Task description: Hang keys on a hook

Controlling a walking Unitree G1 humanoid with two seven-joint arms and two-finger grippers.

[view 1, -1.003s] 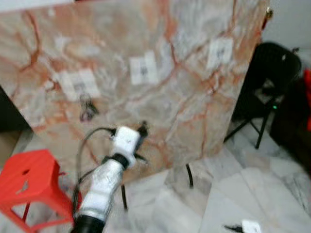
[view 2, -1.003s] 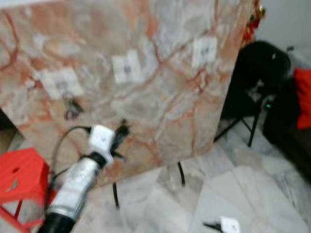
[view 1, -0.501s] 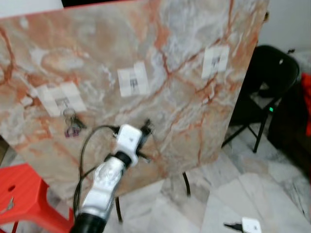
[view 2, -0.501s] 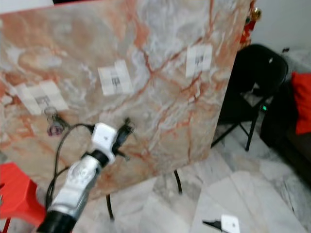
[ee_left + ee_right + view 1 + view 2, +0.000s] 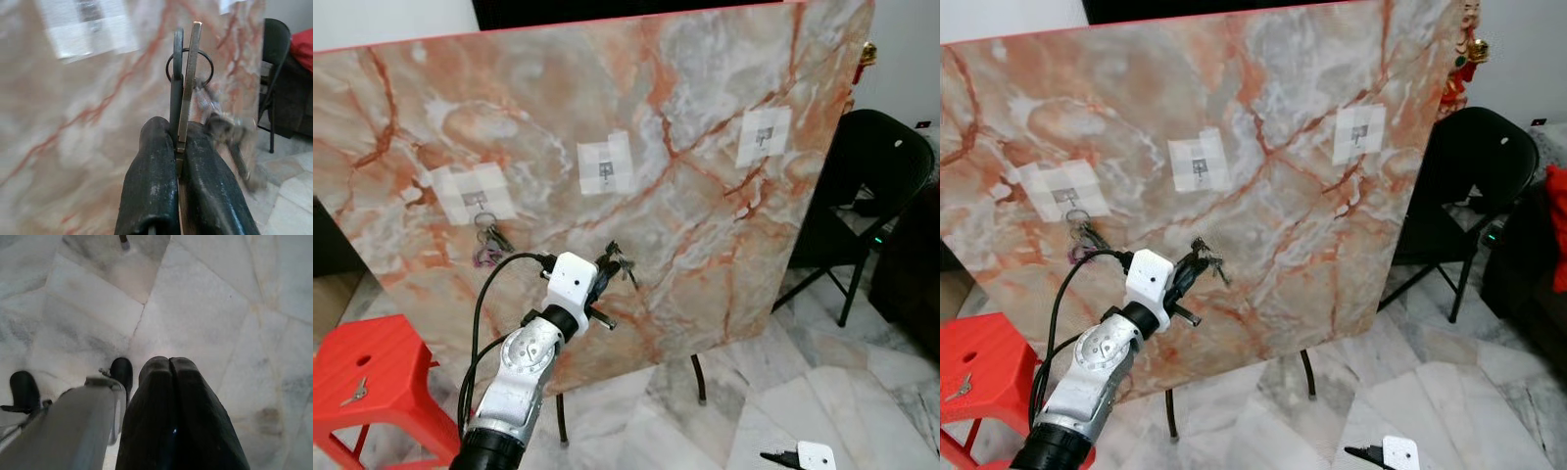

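My left gripper [image 5: 605,264] is raised in front of the upright marble board [image 5: 705,78], just below its middle hook. In the left wrist view its fingers [image 5: 156,166] are shut on a bunch of keys [image 5: 222,125]; the key ring [image 5: 210,66] stands above the tips and the loose keys dangle beside them. Three hooks sit on white taped patches: the left hook [image 5: 474,198] with another set of keys [image 5: 488,241] hanging from it, the bare middle hook [image 5: 604,168] and the bare right hook [image 5: 763,134]. My right gripper [image 5: 169,366] hangs shut over the floor, holding nothing.
A red stool [image 5: 386,357] stands at the lower left with a single key [image 5: 352,394] on it. A black folding chair [image 5: 881,166] is to the right of the board. A small white and black part of my right gripper shows above the marble floor. The board's thin legs [image 5: 699,379] rest on the floor.
The camera view has shifted and sharpened, bringing the board's top edge into view. My left gripper stays shut on the keys below the middle hook.
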